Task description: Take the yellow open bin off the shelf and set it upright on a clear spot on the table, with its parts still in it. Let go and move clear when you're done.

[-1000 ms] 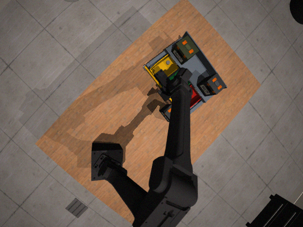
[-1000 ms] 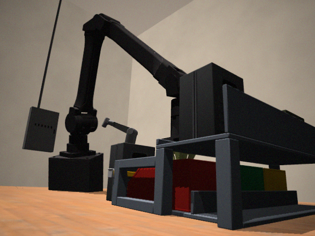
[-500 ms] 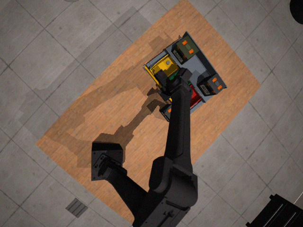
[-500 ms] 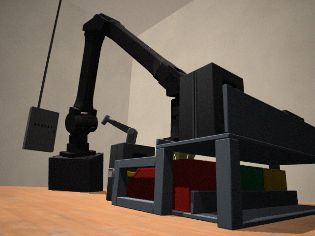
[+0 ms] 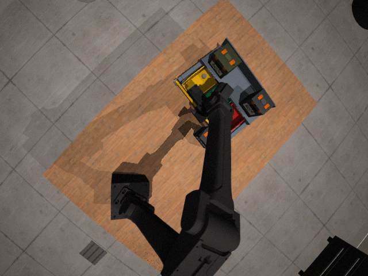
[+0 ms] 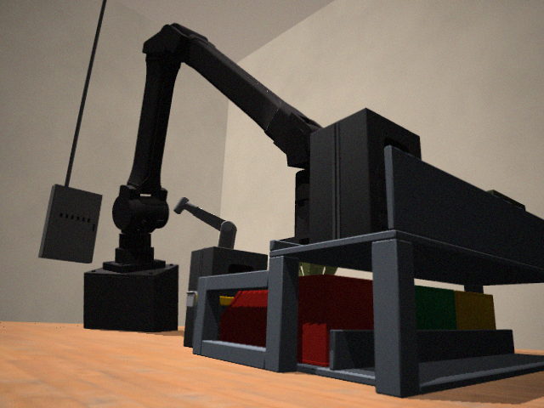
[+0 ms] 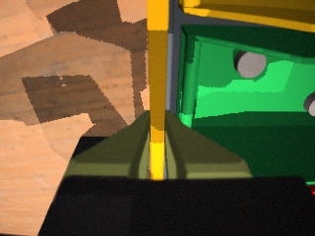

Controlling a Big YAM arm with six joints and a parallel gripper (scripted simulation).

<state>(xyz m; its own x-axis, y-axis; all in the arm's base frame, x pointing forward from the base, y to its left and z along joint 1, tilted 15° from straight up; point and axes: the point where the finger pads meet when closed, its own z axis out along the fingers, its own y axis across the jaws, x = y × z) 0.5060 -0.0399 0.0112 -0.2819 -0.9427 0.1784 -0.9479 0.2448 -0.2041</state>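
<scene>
One claw (image 6: pixel 317 269) (image 7: pixel 157 117) closes narrowly on the yellow bar (image 5: pixel 185 92) (image 6: pixel 226 300) (image 7: pixel 157 74); wrist view puts the yellow open bin (image 5: pixel 208 78) (image 6: pixel 475 309) (image 7: pixel 276 9) at one o'clock.
</scene>
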